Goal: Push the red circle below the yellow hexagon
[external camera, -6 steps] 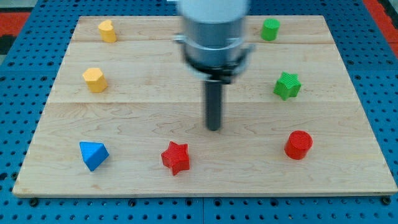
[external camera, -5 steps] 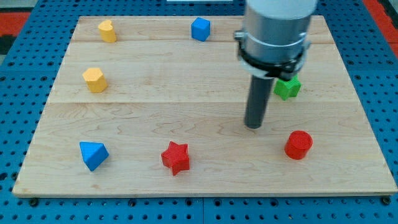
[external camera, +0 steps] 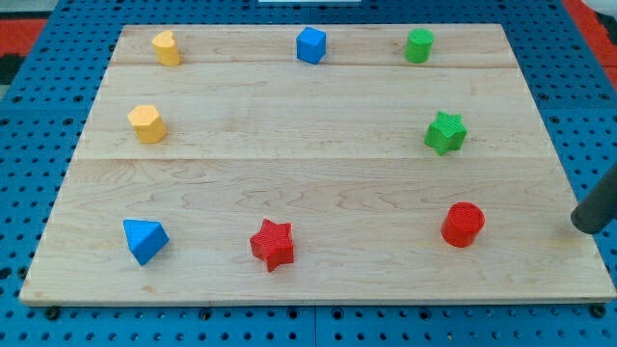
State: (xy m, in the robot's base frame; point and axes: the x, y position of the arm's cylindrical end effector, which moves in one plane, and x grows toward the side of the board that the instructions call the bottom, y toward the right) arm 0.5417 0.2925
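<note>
The red circle (external camera: 463,224) sits near the view's bottom right of the wooden board (external camera: 318,164). The yellow hexagon (external camera: 147,123) sits at the view's left, in the upper half. My tip (external camera: 585,227) shows at the view's right edge, to the right of the red circle and apart from it. Only the rod's lower end is in view.
A yellow block (external camera: 166,47) sits at the top left, a blue cube (external camera: 310,44) at top middle, a green cylinder (external camera: 418,45) at top right. A green star (external camera: 444,132) is at the right. A blue triangle (external camera: 144,239) and red star (external camera: 272,243) sit along the bottom.
The rod has swept from the board's middle to the right, past the red circle, to the view's right edge. The blocks have not moved.
</note>
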